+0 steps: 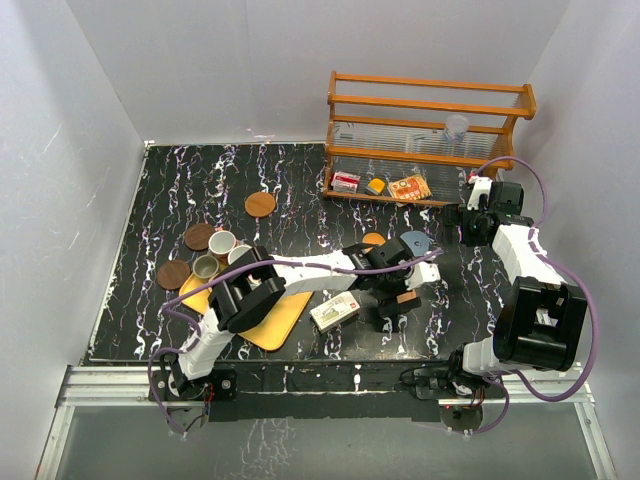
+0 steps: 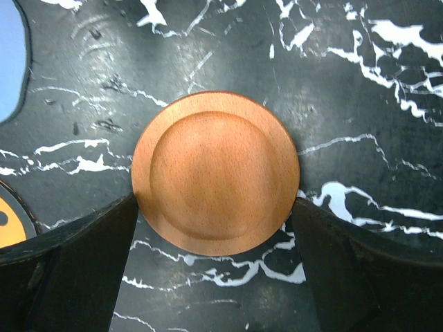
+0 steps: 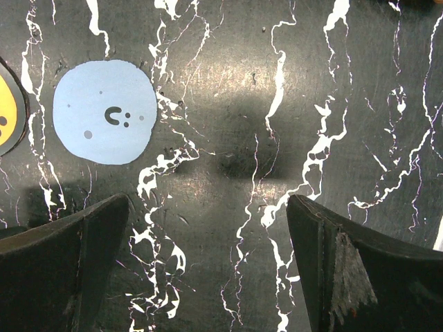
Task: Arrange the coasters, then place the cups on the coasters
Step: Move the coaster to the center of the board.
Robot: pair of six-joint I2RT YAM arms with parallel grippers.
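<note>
Room first: under my left gripper (image 2: 215, 207) there's plenty of bare black marble table (image 2: 346, 90) ahead and off to the right, nothing in the way there. The left side is tighter. The grey-blue coaster (image 2: 8, 62) pokes in ahead-left, and an orange coaster (image 2: 8, 221) with a dark rim sits right beside my left finger.

That gripper is spread wide, one of its fingers (image 2: 76, 263) on each side of the orange-brown coaster (image 2: 216, 173). Both tips sit right at its rim. I can't tell whether they're actually touching it. It isn't lifted; it lies flat on the table.

The coaster itself is round, wood-grained and warm orange-brown, with a shallow dished centre and a raised lip.

My right gripper (image 3: 208, 207) is also wide open, with nothing between the fingers and only bare table below it. From there the grey-blue coaster is ahead-left.
</note>
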